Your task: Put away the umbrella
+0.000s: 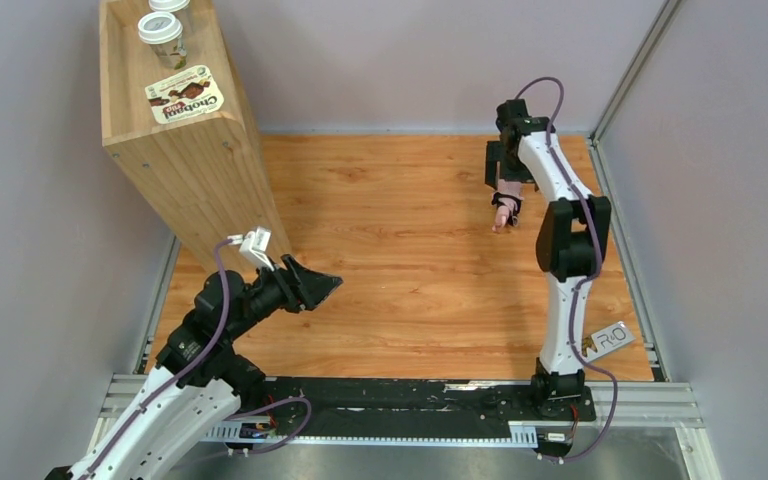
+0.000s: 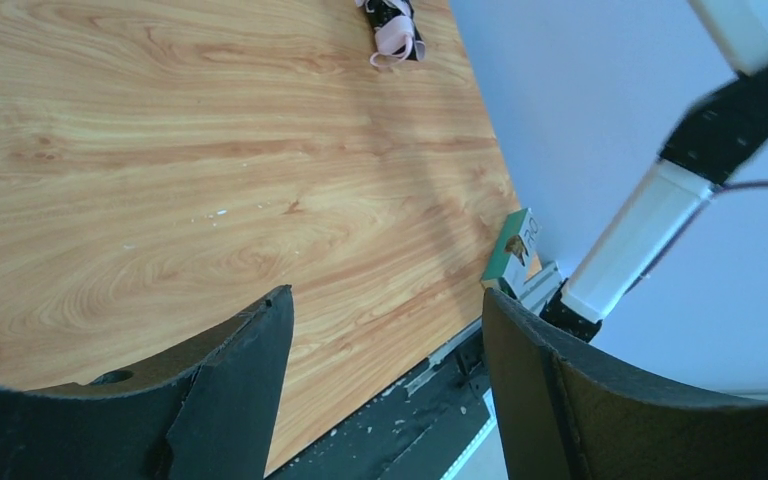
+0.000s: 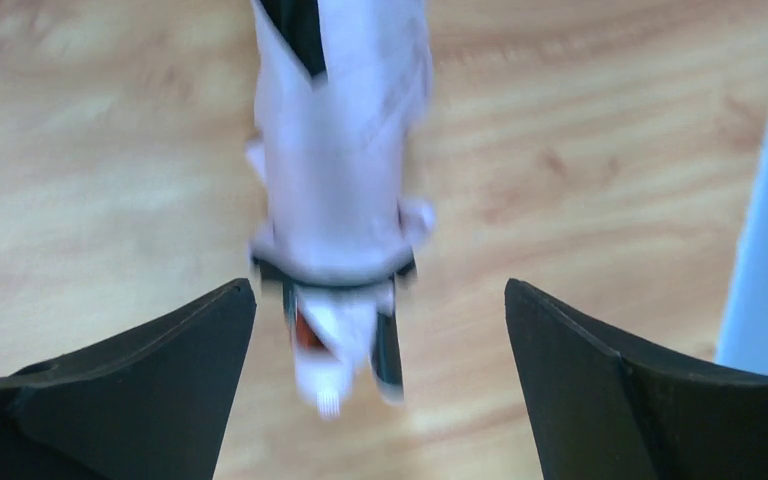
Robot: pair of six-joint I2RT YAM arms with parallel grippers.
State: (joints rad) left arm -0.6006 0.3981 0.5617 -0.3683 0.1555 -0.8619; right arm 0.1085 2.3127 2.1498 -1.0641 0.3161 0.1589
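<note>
Find the umbrella (image 1: 505,212) near the far right corner of the tabletop (image 1: 400,250), folded down to a small pale pink bundle with black ends, directly under the right gripper (image 3: 380,300). Blurred in the right wrist view, so no telling whether fully at rest. Sitting between that gripper's widely spread jaws, touching neither.

Probably light, with soft, loose fabric over stiff black ribs. Likely to slide or bunch under smooth fingers. Best taken across the firm middle of the bundle or by the black handle, not by the thin pink strap or a fold of fabric.

Well apart, toward the left edge: the left gripper (image 2: 385,300), jaws likewise spread, with nothing between.

On the wooden cabinet (image 1: 185,170) at the far left corner: a flat pack (image 1: 185,100) picturing brown sweets or biscuits, just beside two lidded cups (image 1: 163,30). At the near right corner: a small box (image 1: 608,338), its writing too small to read surely.
</note>
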